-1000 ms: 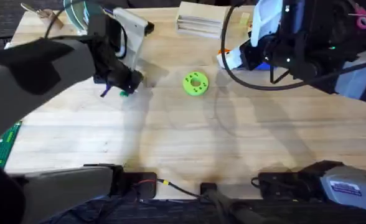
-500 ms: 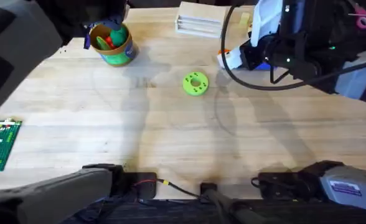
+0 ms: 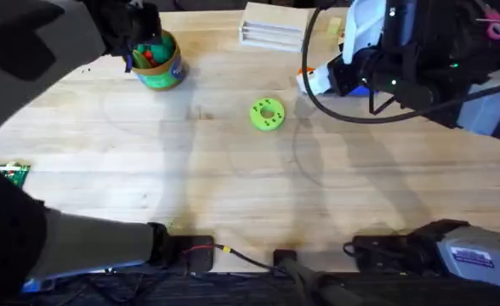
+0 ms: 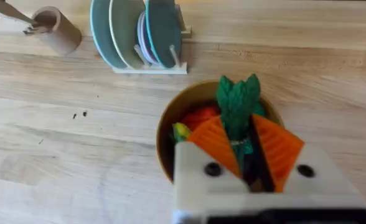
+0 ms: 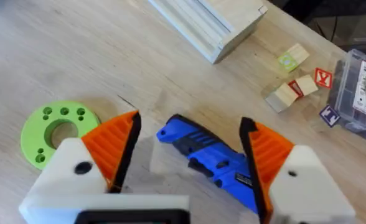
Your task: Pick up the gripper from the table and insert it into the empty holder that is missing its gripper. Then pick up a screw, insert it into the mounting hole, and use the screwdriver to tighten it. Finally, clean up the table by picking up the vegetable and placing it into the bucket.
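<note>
My left gripper (image 4: 236,127) is shut on the dark green vegetable (image 4: 236,99), whose leafy top sticks out past the orange pads. It hangs right over the bucket (image 4: 165,134), which has red and yellow-green pieces inside. Overhead, the left gripper (image 3: 141,41) sits at the bucket's (image 3: 160,71) far-left rim. My right gripper (image 5: 190,123) stands open at the back right, its orange fingers on either side of the blue screwdriver (image 5: 209,158) lying on the table. The loose gripper, holder and screw are out of view.
A lime-green disc (image 3: 266,114) lies mid-table. A flat white stacked box (image 3: 275,23) sits at the back edge. Behind the bucket are a plate rack (image 4: 139,37) and a tan cup (image 4: 56,29). Wooden blocks (image 5: 295,81) and a clear box (image 5: 363,93) lie beyond the screwdriver.
My left gripper has lifted the vegetable from the table left of the disc and carried it back-left to above the bucket. The right arm has not moved.
</note>
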### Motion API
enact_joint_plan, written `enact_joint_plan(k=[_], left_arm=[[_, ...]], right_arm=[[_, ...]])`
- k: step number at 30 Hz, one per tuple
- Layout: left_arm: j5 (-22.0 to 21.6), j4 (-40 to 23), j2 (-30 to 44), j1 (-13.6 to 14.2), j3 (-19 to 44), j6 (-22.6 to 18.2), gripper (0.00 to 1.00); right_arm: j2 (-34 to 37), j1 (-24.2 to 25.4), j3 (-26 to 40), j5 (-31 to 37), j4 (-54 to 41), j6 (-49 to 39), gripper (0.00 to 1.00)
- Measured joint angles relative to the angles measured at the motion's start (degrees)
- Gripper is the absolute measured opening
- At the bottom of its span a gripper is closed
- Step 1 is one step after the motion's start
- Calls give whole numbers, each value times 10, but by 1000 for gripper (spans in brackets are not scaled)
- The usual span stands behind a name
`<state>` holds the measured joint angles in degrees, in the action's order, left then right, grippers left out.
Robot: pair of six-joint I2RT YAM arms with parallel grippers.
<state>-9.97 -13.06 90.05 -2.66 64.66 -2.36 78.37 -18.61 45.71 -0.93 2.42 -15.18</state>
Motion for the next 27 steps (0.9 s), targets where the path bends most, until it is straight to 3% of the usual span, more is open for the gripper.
enact_joint_plan(k=[2, 8, 10, 17, 23, 27], left_arm=[[-1, 0, 8, 0, 0, 11, 64], [-2, 1, 12, 0, 0, 30, 947], [-2, 0, 11, 0, 0, 32, 989], [-2, -27, -39, 0, 0, 33, 993], [-2, -115, -127, 1, 0, 31, 993], [-2, -189, -176, 4, 0, 1, 993]], right_arm=[[0, 0, 0, 0, 0, 0, 992], [0, 0, 0, 0, 0, 0, 993], [0, 0, 0, 0, 0, 0, 994], [0, 0, 0, 0, -41, 0, 994], [-8, 0, 0, 0, -79, 0, 994], [-68, 0, 0, 0, -105, 1, 993]])
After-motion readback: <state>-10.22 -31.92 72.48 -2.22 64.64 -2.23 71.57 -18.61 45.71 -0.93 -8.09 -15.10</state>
